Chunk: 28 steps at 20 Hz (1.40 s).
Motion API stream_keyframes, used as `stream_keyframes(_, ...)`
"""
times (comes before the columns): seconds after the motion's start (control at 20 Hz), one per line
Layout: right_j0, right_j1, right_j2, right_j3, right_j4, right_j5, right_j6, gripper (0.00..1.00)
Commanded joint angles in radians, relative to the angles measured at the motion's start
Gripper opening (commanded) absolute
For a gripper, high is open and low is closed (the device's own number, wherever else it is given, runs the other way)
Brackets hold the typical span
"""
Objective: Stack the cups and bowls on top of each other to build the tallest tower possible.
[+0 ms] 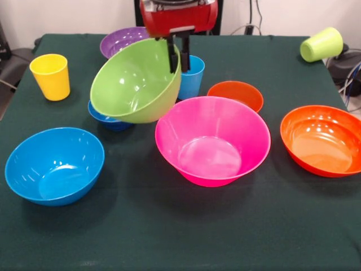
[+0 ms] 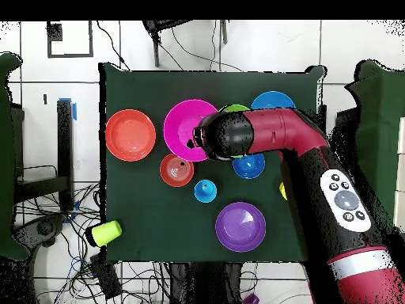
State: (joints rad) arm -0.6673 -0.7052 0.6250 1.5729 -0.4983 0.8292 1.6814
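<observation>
Gripping the rim of the green bowl (image 1: 135, 82), the gripper (image 1: 176, 53) holds it tilted in the air just in front of the small dark blue bowl (image 1: 107, 119). No tower stands yet: beside the green bowl, the pink bowl (image 1: 211, 141) sits alone. Only the front view shows the pinch; overhead, the arm (image 2: 277, 134) hides it.

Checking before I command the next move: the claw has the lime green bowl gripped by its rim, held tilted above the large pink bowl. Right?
Not quite. The claw does grip the lime green bowl by its rim, tilted, but the front view shows it in front of the small dark blue bowl, not above the large pink bowl, which sits beside it.
</observation>
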Motion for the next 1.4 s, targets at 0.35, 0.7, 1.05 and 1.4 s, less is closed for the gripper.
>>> stream_keyframes(0.35, -0.045, 0.101, 0.064, -0.042, -0.137, 0.048, -0.370, 0.00)
stream_keyframes(0.7, -0.068, 0.023, 0.090, -0.005, -0.106, 0.097, -0.363, 0.00)
stream_keyframes(1.05, -0.114, -0.124, 0.133, 0.070, -0.030, 0.170, -0.337, 0.00)
stream_keyframes(1.4, -0.107, -0.137, 0.144, 0.077, -0.024, 0.201, -0.304, 0.00)
